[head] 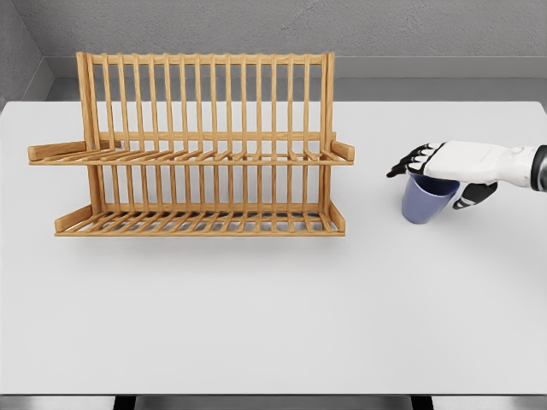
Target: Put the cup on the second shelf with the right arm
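A blue cup stands on the white table to the right of a wooden two-tier dish rack. My right hand comes in from the right edge and sits over the cup's rim, black fingers stretched out to the left past it and thumb on the right side. The cup looks slightly tilted; I cannot tell whether its base still touches the table. The rack's upper shelf and lower shelf hold nothing. My left arm is out of view.
The rack stands at the back left of the table, its right end about a cup's width or more from my hand. A grey wall runs behind the table's far edge.
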You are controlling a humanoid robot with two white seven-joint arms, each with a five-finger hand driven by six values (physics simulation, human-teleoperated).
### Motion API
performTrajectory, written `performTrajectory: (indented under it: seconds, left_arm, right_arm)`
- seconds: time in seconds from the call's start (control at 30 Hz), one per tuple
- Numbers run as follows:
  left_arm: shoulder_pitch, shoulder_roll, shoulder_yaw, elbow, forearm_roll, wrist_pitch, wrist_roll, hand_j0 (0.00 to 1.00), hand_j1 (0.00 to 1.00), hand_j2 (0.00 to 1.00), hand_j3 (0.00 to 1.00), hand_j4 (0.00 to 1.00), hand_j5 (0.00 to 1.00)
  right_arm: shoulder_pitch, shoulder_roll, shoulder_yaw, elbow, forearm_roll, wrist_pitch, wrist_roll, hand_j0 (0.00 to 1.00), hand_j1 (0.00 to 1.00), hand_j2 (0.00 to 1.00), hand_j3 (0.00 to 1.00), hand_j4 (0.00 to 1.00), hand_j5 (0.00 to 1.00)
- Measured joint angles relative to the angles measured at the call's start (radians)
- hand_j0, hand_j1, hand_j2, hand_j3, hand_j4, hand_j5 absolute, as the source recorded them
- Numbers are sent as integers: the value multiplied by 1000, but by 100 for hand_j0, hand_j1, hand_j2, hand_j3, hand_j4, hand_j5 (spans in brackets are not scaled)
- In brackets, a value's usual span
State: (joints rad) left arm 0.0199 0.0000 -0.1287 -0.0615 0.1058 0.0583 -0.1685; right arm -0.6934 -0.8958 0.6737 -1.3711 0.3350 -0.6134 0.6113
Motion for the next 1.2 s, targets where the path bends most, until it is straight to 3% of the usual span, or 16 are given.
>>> performTrajectory:
  seconds: [0.07, 0.2, 1.2]
  left_arm:
    - [0, 0, 0, 0, 0, 0, 0, 100, 100, 100, 100, 100, 100]
    - [0, 0, 0, 0, 0, 0, 0, 100, 100, 100, 100, 100, 100]
    - [0, 0, 0, 0, 0, 0, 0, 100, 100, 100, 100, 100, 100]
  right_arm:
    - [0, 1, 0, -1, 0, 0, 0, 74, 74, 74, 74, 74, 74]
    - [0, 1, 1, -3, 1, 0, 0, 67, 67, 67, 67, 67, 67]
    - [-74, -12, -62, -28, -7, -1, 0, 64, 64, 64, 64, 64, 64]
